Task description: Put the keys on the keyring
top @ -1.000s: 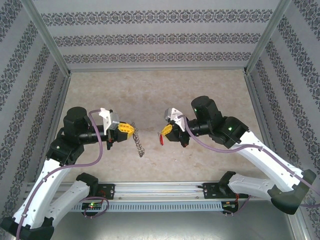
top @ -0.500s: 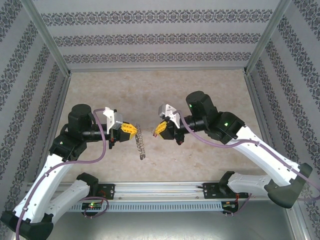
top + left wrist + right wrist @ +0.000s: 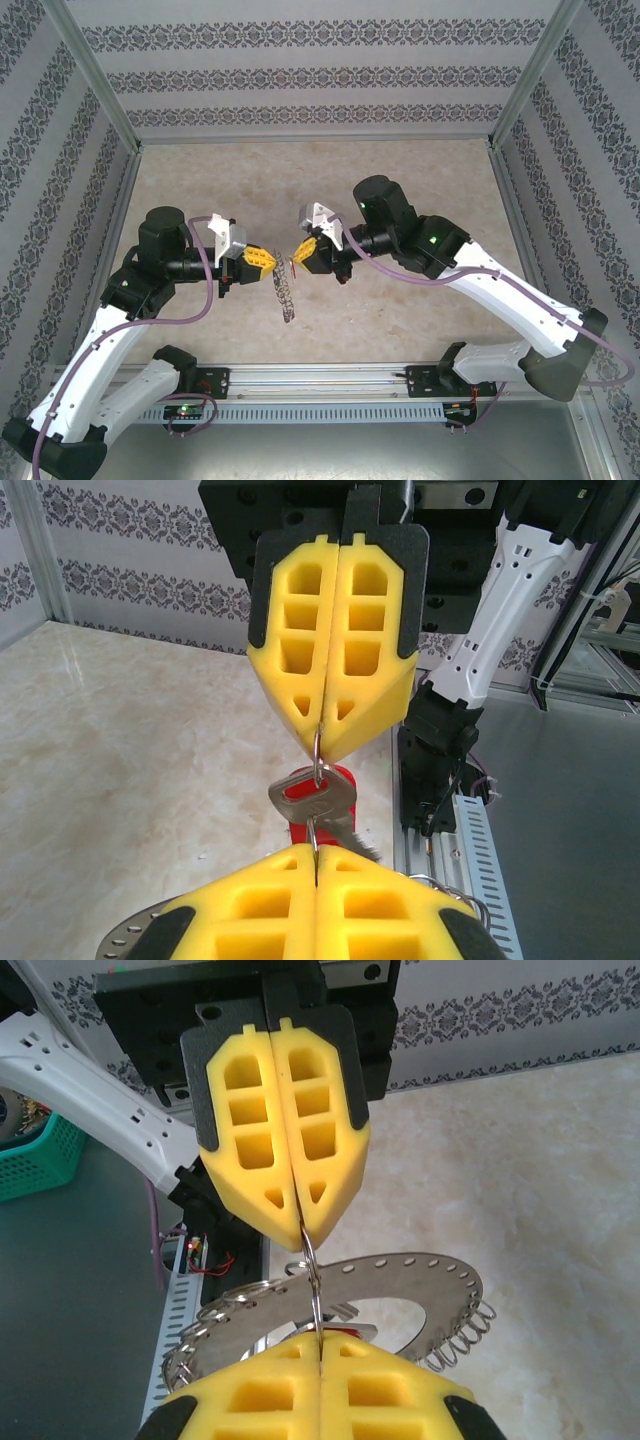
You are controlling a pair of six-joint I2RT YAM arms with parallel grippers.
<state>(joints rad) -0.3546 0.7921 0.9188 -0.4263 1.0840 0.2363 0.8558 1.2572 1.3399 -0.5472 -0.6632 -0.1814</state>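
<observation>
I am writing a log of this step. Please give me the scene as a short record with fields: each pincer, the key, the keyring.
left pincer: shut, holds the keyring
right pincer: shut, the key hangs at its tip
pincers: tip to tip, a thin wire loop between them
keyring: hangs below the tips, over the table
key: silver, with a red tag behind it
key on keyring: cannot tell

This is a robotics lab test cell: a marble-look tabletop point(image 3: 320, 180) boxed in by aluminium frame posts point(image 3: 92, 75) and wallpaper-patterned panels point(image 3: 320, 70), with a mounting rail point(image 3: 320, 376) and slotted cable duct point(image 3: 330, 412) along its near edge.
</observation>
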